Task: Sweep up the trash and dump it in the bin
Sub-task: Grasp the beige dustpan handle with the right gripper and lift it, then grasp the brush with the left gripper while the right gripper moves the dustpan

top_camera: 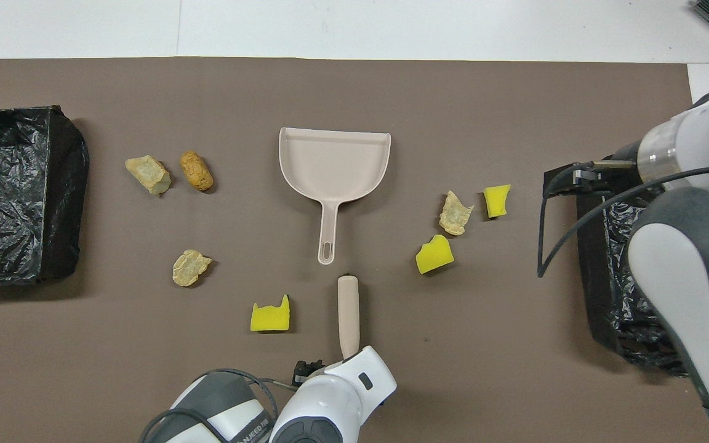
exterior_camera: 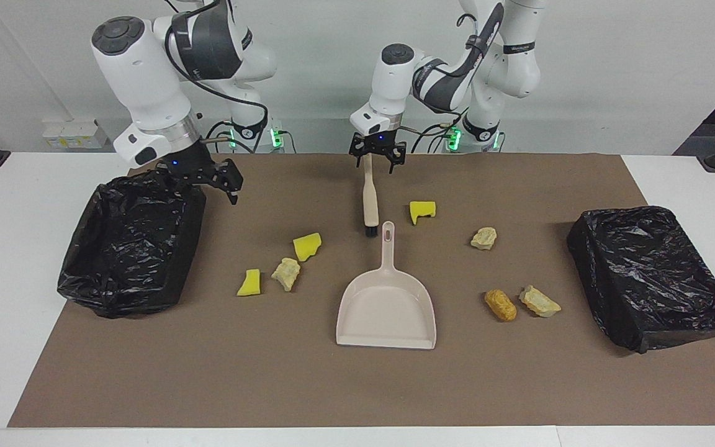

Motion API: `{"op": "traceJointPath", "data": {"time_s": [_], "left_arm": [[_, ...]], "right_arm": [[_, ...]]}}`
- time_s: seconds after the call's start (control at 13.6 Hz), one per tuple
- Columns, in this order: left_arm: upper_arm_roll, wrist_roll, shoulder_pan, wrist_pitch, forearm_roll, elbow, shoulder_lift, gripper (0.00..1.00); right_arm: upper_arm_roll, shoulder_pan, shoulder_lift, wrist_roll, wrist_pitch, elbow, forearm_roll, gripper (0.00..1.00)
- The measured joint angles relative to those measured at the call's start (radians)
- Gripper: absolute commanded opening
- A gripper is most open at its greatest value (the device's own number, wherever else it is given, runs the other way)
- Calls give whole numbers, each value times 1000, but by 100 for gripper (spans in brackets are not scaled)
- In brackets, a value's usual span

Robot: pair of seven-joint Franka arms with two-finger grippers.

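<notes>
Several trash scraps lie on the brown mat: yellow sponge chunks (exterior_camera: 422, 211) (exterior_camera: 306, 246) (exterior_camera: 249, 282), beige lumps (exterior_camera: 286, 273) (exterior_camera: 483, 238) (exterior_camera: 539, 301) and an orange-brown lump (exterior_camera: 500, 305). A beige dustpan (exterior_camera: 386, 304) lies mid-mat. Its handle points at the bristle end of a beige brush (exterior_camera: 370, 198). My left gripper (exterior_camera: 377, 160) is open, low over the end of the brush handle nearest the robots, a finger on each side. My right gripper (exterior_camera: 208, 180) hangs open over the corner of the black-lined bin (exterior_camera: 121, 292) at the right arm's end.
A second black-lined bin (exterior_camera: 674, 310) stands at the left arm's end of the mat. In the overhead view my left arm covers the brush's (top_camera: 348, 314) handle end, and my right arm covers part of the bin (top_camera: 594, 246) beneath it.
</notes>
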Motion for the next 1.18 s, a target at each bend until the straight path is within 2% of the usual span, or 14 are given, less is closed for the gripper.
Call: {"op": "traceJointPath", "data": {"time_s": [0.15,0.22,0.44,0.88,1.11,1.18], "left_arm": [[1,-18,-9,27,0,-13,26,79],[1,-24,-11,32,0,-14,37,67],[1,-72,-16,38,0,-14,46,1],[2,-96,-24,15,0,-14,45,0],[3,-98,-24,-26,0,-13,37,0],[3,-105,-24,-53,0,-10,32,0]], "right_arm": [[6,77,76,186,11,57,9,100],[8,122,127,270,27,96,24,100],[11,237,279,435,62,217,99,100],[14,398,472,648,248,245,179,100],[14,441,512,658,298,229,182,100],[14,441,510,647,298,211,182,96]]}}
